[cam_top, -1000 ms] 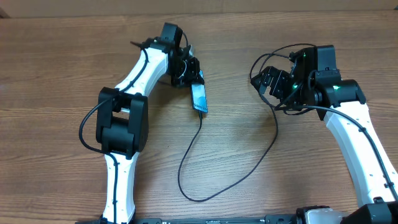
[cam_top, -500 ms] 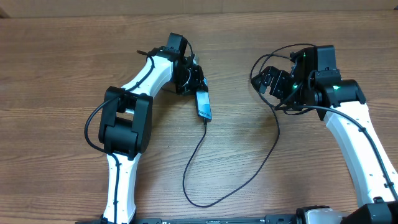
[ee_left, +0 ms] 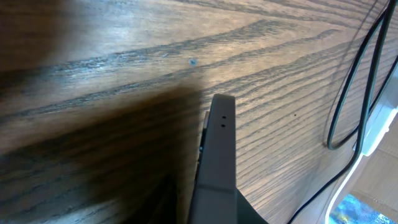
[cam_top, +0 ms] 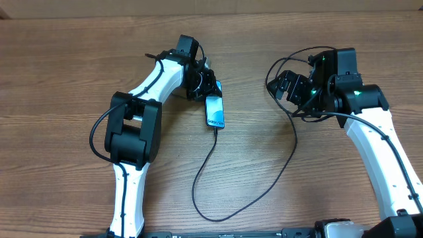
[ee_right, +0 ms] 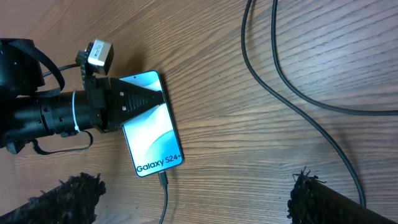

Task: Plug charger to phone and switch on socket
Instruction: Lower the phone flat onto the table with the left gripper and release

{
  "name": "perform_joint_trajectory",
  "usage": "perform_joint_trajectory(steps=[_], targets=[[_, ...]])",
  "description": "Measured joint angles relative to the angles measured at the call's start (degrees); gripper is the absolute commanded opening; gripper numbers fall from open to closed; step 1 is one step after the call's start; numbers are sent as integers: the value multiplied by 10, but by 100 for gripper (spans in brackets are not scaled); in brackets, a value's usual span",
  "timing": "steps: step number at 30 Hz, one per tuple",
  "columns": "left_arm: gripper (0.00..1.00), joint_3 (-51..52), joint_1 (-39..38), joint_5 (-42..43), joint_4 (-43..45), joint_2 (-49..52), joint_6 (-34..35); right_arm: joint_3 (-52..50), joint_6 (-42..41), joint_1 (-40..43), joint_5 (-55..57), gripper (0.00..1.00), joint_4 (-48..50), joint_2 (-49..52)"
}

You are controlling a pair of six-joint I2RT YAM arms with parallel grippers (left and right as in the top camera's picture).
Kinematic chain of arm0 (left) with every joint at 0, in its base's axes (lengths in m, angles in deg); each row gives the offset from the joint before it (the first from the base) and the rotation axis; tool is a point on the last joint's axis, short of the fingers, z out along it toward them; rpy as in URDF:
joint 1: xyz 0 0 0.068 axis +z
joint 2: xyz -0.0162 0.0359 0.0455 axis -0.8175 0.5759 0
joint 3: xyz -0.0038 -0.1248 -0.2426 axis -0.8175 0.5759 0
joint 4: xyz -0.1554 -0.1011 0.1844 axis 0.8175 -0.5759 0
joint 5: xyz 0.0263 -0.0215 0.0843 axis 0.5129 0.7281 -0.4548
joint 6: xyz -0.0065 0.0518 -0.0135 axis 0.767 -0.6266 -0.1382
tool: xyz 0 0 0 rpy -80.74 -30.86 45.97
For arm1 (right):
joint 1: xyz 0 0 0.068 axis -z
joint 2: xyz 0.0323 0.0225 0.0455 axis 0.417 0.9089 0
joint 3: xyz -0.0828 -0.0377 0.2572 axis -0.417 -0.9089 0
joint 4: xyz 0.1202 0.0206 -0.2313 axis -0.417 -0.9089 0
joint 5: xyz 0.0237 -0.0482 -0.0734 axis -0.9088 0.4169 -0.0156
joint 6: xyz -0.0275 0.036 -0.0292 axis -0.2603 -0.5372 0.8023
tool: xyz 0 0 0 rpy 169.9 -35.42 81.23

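The phone point(cam_top: 214, 111) lies screen up on the table, glowing teal, with "Galaxy" text near its near end point(ee_right: 152, 140). My left gripper point(cam_top: 209, 92) is slightly open at its far end, and one black finger point(ee_right: 134, 99) lies over the screen. The charger point(cam_top: 210, 155), a thin black cable, has its tip point(ee_right: 163, 182) plugged into the phone's near end. It loops down and right, then up to under my right gripper point(cam_top: 289, 89). That gripper is open and empty, its fuzzy black fingers point(ee_right: 65, 199) wide apart. The socket and the plug are out of view.
The wooden table point(cam_top: 66, 73) fills the overhead view. Loops of the black cable point(ee_right: 298, 99) cross the table below my right gripper. In the left wrist view one grey finger point(ee_left: 217, 155) stands over the wood, with cable point(ee_left: 348, 93) at the right.
The left gripper carried the phone a little to the right and toward the front. The screen, already lit half a second ago, still faces up and glows. The right arm has not moved.
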Motion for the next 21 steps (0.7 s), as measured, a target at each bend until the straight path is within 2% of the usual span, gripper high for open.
perform_joint_trajectory(steps=[5,11,17,21], targets=[[31,0,0,2,0,0,0,0,0,0,0,100,0,0],[34,0,0,0,-2,0,0,0,0,0,0,100,0,0],[54,0,0,1,-10,-3,-1,0,0,0,0,100,0,0],[62,0,-1,-12,-28,-9,0,0,0,0,0,100,0,0]])
